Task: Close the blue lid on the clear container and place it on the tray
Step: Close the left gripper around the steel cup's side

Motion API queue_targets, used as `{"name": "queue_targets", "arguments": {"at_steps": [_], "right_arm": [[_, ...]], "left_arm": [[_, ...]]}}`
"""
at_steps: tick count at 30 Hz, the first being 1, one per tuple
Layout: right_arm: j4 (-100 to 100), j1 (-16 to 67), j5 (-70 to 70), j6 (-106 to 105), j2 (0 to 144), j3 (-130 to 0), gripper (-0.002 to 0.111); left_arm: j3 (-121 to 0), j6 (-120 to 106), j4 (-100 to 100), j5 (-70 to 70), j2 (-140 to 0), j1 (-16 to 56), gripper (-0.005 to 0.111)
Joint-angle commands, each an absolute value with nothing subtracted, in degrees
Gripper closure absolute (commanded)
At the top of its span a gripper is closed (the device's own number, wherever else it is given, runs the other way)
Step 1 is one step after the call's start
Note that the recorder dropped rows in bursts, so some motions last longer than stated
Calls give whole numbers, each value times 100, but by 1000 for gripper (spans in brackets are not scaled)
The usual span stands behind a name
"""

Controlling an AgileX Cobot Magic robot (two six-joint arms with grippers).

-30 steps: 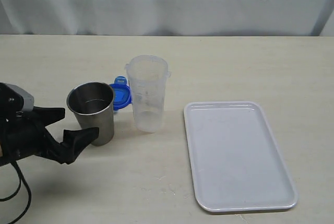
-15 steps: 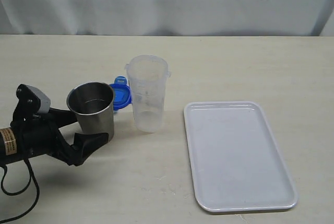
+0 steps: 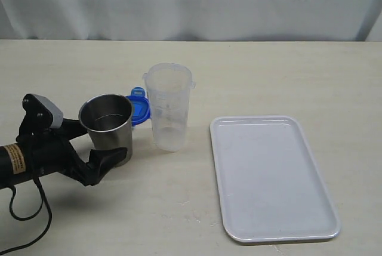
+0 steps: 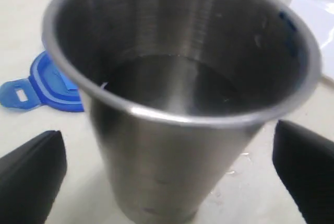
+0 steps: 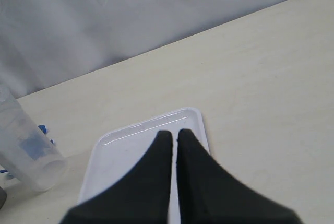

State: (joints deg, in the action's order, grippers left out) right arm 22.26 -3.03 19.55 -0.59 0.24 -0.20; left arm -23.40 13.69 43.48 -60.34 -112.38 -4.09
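Toward the front of the table [image 3: 268, 71], the tray [image 3: 271, 178] lies flat on the right with nothing on it. Level with it on the left, the left gripper [image 3: 100, 144] sits low over the tabletop, its jaws spread wide with the steel cup [image 3: 107, 126] standing upright between them. The left wrist view shows bare table between each finger [image 4: 31, 177] and the cup wall, so nothing is gripped.

The right gripper [image 5: 175, 139] is outside the exterior view. Its own camera shows both fingers pressed together with nothing between them, seen against the tray's rim.

Just right of the cup stands the clear container [image 3: 169, 107], upright and open-topped, between cup and tray and touching neither. Behind the cup, on the side away from the left gripper, the blue lid [image 3: 138, 110] lies flat on the table, partly hidden by the cup and container and well apart from the tray. At the table's far edge hangs a pale cloth [image 3: 191, 2].
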Motion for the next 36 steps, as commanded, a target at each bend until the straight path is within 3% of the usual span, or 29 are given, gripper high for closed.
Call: {"name": "queue_targets", "arguments": {"at_steps": [1,36], "right_arm": [[2230,-319,1966,-55,0,0,104],[2230,-319,1966,-55,0,0,104]], "left_arm": [[-2468,1355,4334,-6243,-11265,-390,2],[-3279,1353,4881,-6404,-12240,-390,2]]}}
